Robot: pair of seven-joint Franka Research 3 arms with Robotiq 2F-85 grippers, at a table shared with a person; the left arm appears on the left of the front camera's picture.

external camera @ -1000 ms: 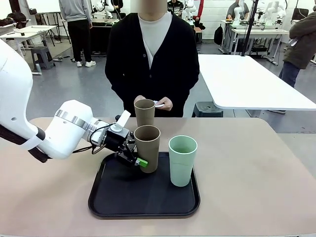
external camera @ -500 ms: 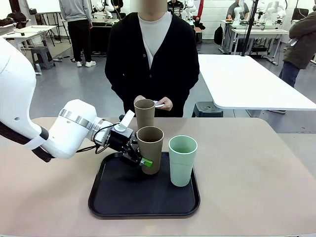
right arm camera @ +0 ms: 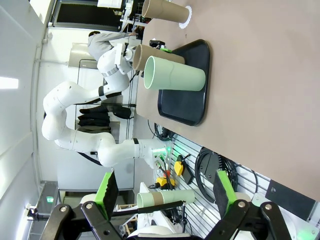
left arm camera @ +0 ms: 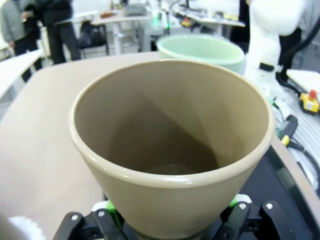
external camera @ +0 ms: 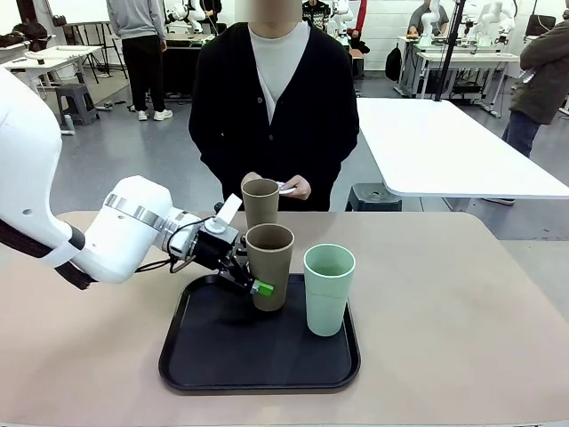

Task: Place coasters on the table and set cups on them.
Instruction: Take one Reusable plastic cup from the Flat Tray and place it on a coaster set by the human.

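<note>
In the front view, the left gripper [external camera: 259, 283] reached in from the 9 o'clock side of a tan cup [external camera: 269, 262]. Its fingers were closed on the lower wall, one green pad [external camera: 262, 287] showing at the near side. The left wrist view looked straight down into this cup, with a pad pressed against each flank.

The cup stood upright over the 11 o'clock part of the black tray [external camera: 231, 351]. Whether its base touched the tray could not be told.

Past the tray at 12 o'clock, a second tan cup [external camera: 260, 203] stood on the table [external camera: 462, 294]. In the right wrist view it sat on a lacy white coaster [right arm camera: 188, 15]. Just behind it, the person's hand [external camera: 300, 188] held a small white item [external camera: 285, 186].

At the tray's 2 o'clock stood the mint cup [external camera: 329, 289], near the held cup but apart from it.

The right gripper [right arm camera: 165, 190] hung well away from the table, its fingers spread wide and holding nothing.
</note>
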